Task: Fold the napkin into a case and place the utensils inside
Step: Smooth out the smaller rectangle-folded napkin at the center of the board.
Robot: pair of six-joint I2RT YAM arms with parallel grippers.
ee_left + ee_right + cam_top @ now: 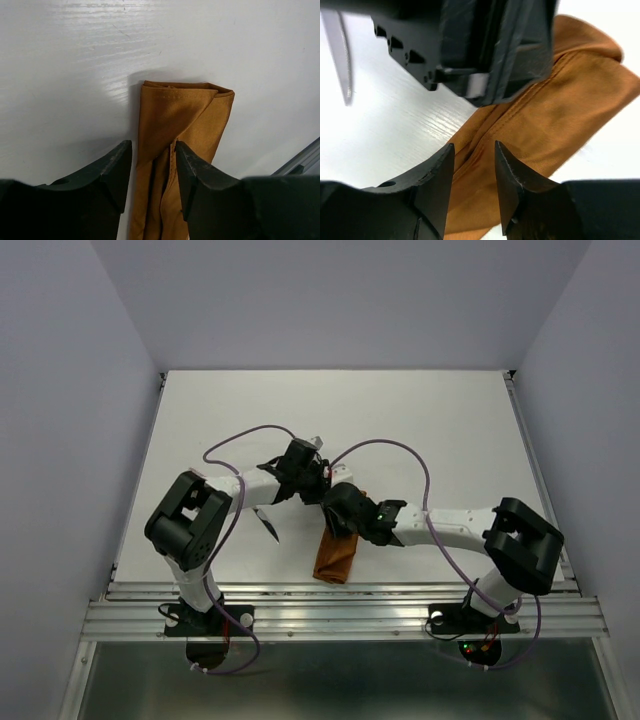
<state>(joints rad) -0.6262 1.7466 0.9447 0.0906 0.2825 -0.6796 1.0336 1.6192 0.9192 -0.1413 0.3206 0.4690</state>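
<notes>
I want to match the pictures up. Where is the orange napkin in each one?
Top view: napkin low in the middle, by the table front edge.
Left wrist: napkin in the middle, reaching the bottom edge.
Right wrist: napkin on the right, top to bottom.
Shared landmark: the white table under it.

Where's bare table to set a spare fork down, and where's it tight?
Free: the far half of the table, from the purple cables to the back wall, edge to edge. Crowded: near centre, where the left hand and right hand meet open over the folded napkin, with the knife beside it.
</notes>
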